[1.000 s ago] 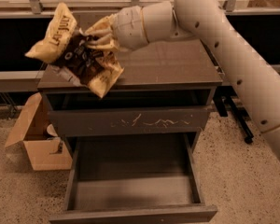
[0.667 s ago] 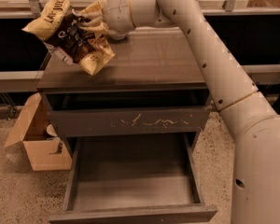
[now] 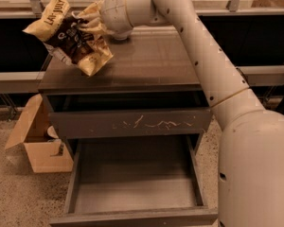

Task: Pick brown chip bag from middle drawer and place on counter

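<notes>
The gripper is at the upper left, over the back left corner of the counter, and its fingers are opening to let go of the brown chip bag. The bag hangs crumpled and tilted: one pale yellow end points up and left past the counter's edge, and the other points down toward the glossy top. Whether that lower end touches the surface cannot be told. The pale arm reaches in from the lower right, crossing above the right side of the counter. Below the top sits a drawer front with pale scratches, closed. Under it the middle drawer is pulled well out, its smooth grey floor in view. A cardboard box stands open on the speckled floor just left of the cabinet
</notes>
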Available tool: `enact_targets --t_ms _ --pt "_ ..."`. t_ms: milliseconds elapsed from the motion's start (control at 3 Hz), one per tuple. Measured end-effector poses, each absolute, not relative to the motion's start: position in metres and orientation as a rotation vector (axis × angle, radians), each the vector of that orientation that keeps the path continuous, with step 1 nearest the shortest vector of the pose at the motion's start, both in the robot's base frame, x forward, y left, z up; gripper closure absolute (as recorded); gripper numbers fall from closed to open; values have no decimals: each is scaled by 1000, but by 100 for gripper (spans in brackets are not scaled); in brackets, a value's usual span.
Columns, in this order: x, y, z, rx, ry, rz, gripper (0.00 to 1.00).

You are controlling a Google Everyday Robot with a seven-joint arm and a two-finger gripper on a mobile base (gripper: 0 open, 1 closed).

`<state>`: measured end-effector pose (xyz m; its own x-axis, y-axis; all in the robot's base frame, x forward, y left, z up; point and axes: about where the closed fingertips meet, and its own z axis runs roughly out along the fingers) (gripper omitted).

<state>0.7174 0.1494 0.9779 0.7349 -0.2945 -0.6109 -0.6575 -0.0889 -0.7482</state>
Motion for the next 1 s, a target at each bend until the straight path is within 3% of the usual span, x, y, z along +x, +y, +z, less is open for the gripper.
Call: enact_targets --t_ms 333,667,1000 --pt "738 149 969 -1681 803 331 51" --pt "760 142 964 -1669 839 288 20" --pt "769 137 961 -1657 858 268 0"
